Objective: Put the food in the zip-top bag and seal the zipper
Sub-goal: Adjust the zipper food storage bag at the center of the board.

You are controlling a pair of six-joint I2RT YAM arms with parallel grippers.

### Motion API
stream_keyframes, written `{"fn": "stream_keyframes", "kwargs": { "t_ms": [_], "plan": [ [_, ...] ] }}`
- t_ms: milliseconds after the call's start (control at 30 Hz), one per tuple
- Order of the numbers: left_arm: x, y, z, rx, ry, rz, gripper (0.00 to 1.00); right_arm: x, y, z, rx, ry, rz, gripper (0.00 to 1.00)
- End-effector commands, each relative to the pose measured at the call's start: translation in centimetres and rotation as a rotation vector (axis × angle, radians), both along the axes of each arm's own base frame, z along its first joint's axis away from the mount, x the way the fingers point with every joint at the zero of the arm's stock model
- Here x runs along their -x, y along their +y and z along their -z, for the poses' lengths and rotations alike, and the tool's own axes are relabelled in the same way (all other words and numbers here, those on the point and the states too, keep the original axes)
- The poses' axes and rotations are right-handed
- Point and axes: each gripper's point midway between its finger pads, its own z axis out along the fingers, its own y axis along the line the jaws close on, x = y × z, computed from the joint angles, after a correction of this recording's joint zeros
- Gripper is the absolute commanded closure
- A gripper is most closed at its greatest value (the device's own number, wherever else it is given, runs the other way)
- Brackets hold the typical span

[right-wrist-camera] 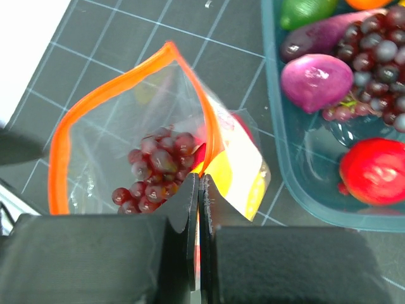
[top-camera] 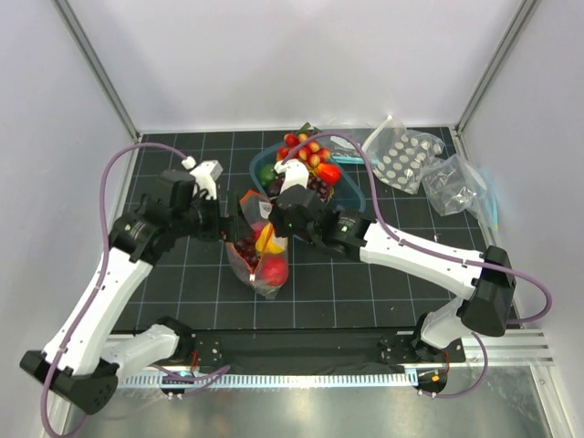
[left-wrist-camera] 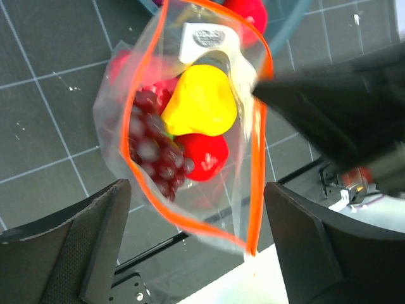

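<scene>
The zip-top bag (top-camera: 258,265) stands open-mouthed in the middle of the mat. It holds dark purple grapes (left-wrist-camera: 152,152), a yellow fruit (left-wrist-camera: 199,104) and a red fruit (left-wrist-camera: 205,157). Its orange-red zipper (left-wrist-camera: 256,183) gapes in a wide loop, also seen in the right wrist view (right-wrist-camera: 95,104). My right gripper (right-wrist-camera: 200,183) is shut on the zipper's right side, next to the grapes (right-wrist-camera: 155,171); in the top view it (top-camera: 274,219) is at the bag's top. My left gripper (left-wrist-camera: 196,253) is open, fingers wide on either side of the bag's near corner, not touching it.
A teal bin (top-camera: 358,199) behind the bag holds more toy food: a purple vegetable (right-wrist-camera: 316,79), a red fruit (right-wrist-camera: 373,171), grapes (right-wrist-camera: 373,44). A clear pouch with white discs (top-camera: 401,155) and a pouch with a teal strip (top-camera: 465,187) lie at the back right.
</scene>
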Motion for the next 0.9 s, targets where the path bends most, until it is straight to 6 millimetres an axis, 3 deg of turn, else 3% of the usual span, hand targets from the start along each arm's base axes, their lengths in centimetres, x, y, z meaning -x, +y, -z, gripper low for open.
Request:
{"fn": "stream_keyframes", "kwargs": {
  "t_ms": [0, 167, 333, 567, 700, 733, 767, 800, 867],
  "plan": [
    [1.2, -0.2, -2.2, 0.066, -0.134, 0.064, 0.09, -1.4, -1.1, -2.4, -0.088, -0.042, 0.089, 0.99],
    [2.2, 0.4, -2.0, 0.086, -0.158, 0.053, 0.04, -1.8, -1.8, -1.9, -0.095, -0.034, 0.119, 0.99],
    [1.1, 1.5, 0.8, 0.014, -0.076, -0.051, 0.05, -1.6, -2.1, -2.2, -0.113, -0.041, 0.114, 0.99],
    [-1.5, 0.7, 2.5, -0.008, -0.014, -0.103, 0.21, -0.9, -1.4, -2.2, -0.110, -0.035, 0.044, 0.99],
    [-2.8, 0.8, 2.9, -0.047, -0.007, -0.121, 0.55, -0.1, -0.7, -2.2, -0.112, -0.029, -0.027, 0.99],
    [-3.0, 0.9, 3.0, -0.055, -0.007, -0.121, 0.80, 0.2, -0.3, -2.6, -0.124, -0.038, -0.056, 0.99],
    [-3.4, 0.9, 2.9, -0.061, -0.015, -0.127, 0.91, 1.0, 0.3, -2.5, -0.128, -0.033, -0.114, 0.99],
    [-3.7, 0.7, 2.5, -0.065, -0.028, -0.117, 1.00, 1.7, 1.0, -3.1, -0.140, -0.046, -0.151, 0.99],
    [-4.3, 0.6, 2.0, -0.068, -0.047, -0.106, 1.00, 2.6, 1.5, -3.6, -0.131, -0.067, -0.178, 0.99]
  ]
}}
